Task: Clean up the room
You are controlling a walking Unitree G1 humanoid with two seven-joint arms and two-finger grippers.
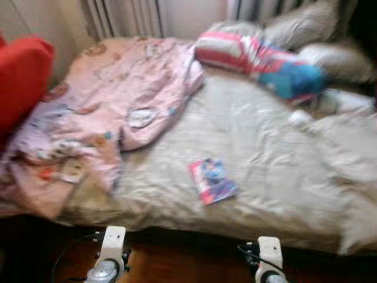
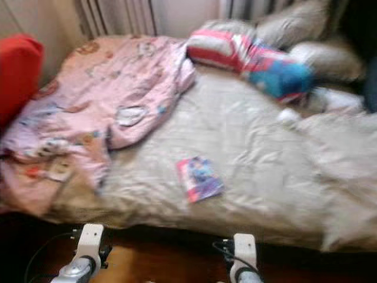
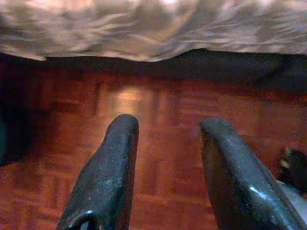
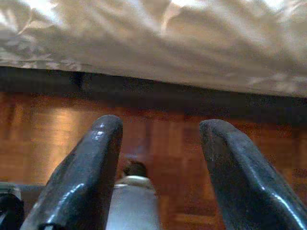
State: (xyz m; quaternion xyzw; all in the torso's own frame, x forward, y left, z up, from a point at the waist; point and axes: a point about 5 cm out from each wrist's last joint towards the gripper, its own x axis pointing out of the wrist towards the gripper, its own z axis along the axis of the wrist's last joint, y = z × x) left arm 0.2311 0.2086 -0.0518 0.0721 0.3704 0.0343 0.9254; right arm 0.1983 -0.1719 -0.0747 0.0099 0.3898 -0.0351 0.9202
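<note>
A small pink and blue booklet (image 1: 212, 180) lies on the cream bedspread (image 1: 265, 153) near the bed's front edge. A crumpled pink patterned blanket (image 1: 112, 100) covers the bed's left half. A pink, white and blue striped pillow (image 1: 259, 62) rests at the back. Both arms hang low in front of the bed, above the wooden floor. My left gripper (image 3: 168, 143) is open with nothing between its fingers. My right gripper (image 4: 160, 143) is open too, also holding nothing.
A red cushion (image 1: 20, 76) stands at the far left beside the bed. Grey pillows (image 1: 306, 26) pile up at the back right. Grey curtains line the wall behind. Reddish parquet floor (image 3: 158, 120) runs under the bed's edge.
</note>
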